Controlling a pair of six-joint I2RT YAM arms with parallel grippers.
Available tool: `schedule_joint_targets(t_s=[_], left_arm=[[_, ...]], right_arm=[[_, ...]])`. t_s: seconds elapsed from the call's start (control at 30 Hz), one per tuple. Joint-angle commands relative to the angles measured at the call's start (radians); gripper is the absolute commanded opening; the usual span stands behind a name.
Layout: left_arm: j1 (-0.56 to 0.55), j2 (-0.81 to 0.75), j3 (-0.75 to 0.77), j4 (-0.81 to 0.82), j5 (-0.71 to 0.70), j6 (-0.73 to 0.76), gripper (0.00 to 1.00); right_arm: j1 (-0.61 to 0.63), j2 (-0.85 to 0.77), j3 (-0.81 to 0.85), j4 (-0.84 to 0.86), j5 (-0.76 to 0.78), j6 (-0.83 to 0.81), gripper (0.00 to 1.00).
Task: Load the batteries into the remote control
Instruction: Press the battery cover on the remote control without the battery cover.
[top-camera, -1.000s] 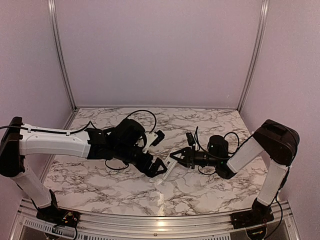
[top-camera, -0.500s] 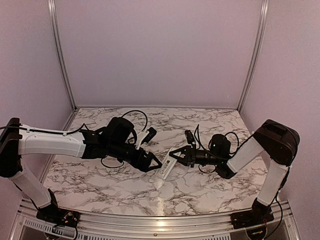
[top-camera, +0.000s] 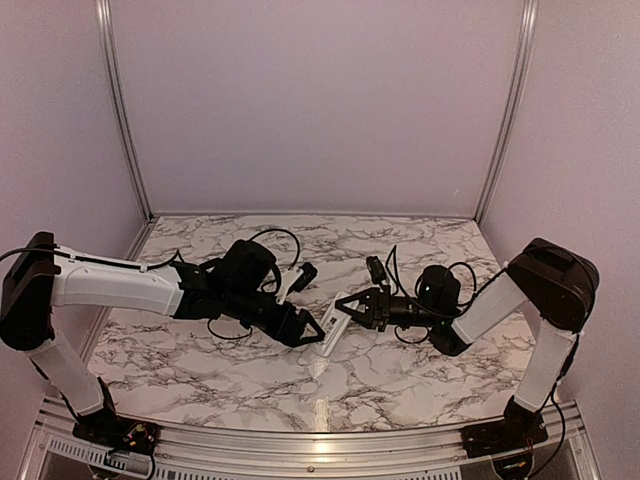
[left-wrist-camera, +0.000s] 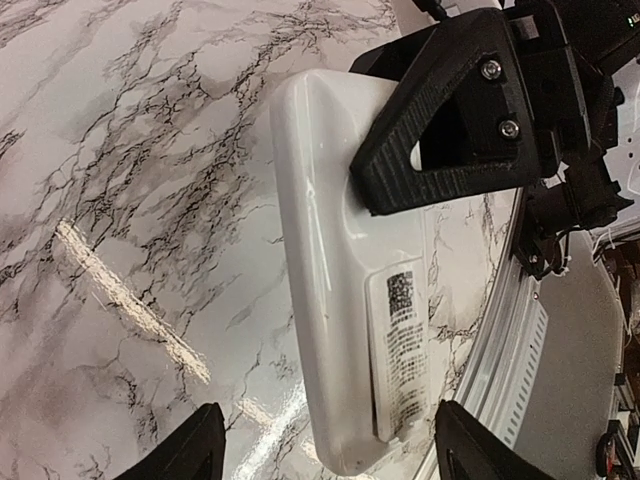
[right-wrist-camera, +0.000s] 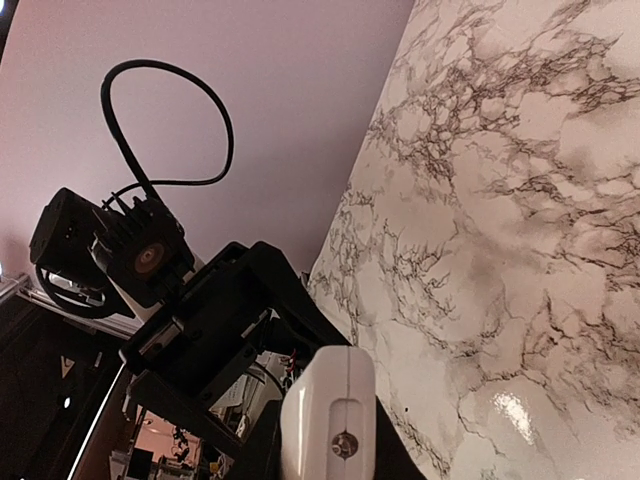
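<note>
The white remote control (top-camera: 330, 336) is held at its far end by my right gripper (top-camera: 353, 304), which is shut on it and keeps it tilted just above the marble table (top-camera: 420, 250). In the left wrist view the remote (left-wrist-camera: 340, 280) shows its back with a printed label, and one right finger (left-wrist-camera: 450, 110) presses on it. My left gripper (left-wrist-camera: 328, 428) is open, its fingers either side of the remote's near end without touching it; it also shows in the top view (top-camera: 307, 330). In the right wrist view the remote (right-wrist-camera: 335, 400) is seen end-on. No batteries are in view.
The metal rail (left-wrist-camera: 510, 340) of the table's near edge runs well clear of the remote. Purple walls enclose the back and sides. Black cables (top-camera: 280, 235) loop over both wrists. The left gripper's body (right-wrist-camera: 200, 330) is to the left of the remote.
The right gripper has lifted the remote's far end slightly up and left. The left gripper has drawn back a little and settled with its open fingers around the remote's near end.
</note>
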Motion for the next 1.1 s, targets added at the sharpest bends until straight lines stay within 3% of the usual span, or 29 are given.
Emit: schedule_joint_targets(t_s=[0.0,0.4,1.07], left_arm=[[-0.001,0.026,0.031,-0.02,-0.02,0.003,0.75],[0.0,0.115,0.072,-0.116,-0.119,-0.005,0.67],[-0.038,0.128,0.056,-0.167,-0.171,0.063,0.66]], right_arm=[[0.01,-0.015,0.036,0.043,-0.009,0.014,0.0],[0.013,-0.04,0.049,0.072,-0.035,0.035,0.0],[-0.026,-0.058,0.049,0.11,-0.048,0.085,0.0]])
